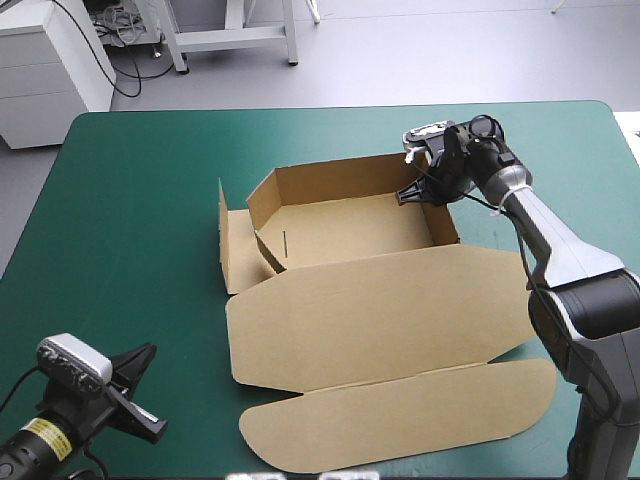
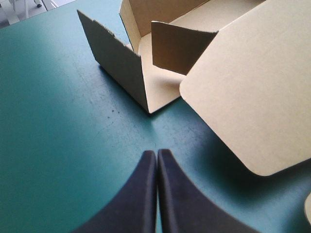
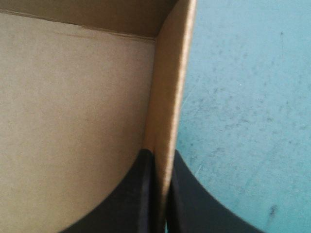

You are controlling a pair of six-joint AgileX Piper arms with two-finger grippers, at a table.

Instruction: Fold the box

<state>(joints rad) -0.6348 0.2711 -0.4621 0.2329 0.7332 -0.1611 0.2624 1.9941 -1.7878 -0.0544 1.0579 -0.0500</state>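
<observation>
Right wrist view: the right gripper [image 3: 160,158] clamps the right side wall [image 3: 167,87] of the box [image 3: 73,97]. One black finger is inside the tray and one outside, all but meeting with the brown board between them.

In the high view this grip sits at the tray's far right corner, with the arm reaching in from the right. The box stands at the middle of the table as an open tray, its far and right walls raised. At its left end an outer flap [image 1: 232,245] stands upright. The lid [image 1: 380,320] lies flat toward the near edge, and its rounded tuck flap [image 1: 400,415] lies flat beyond it.

The left gripper [image 2: 156,153] is closed to a pointed arch and holds nothing. It is over the bare teal-green cover [image 1: 130,200] near the table's near left corner, pointing at the box's left end and well apart from it.
</observation>
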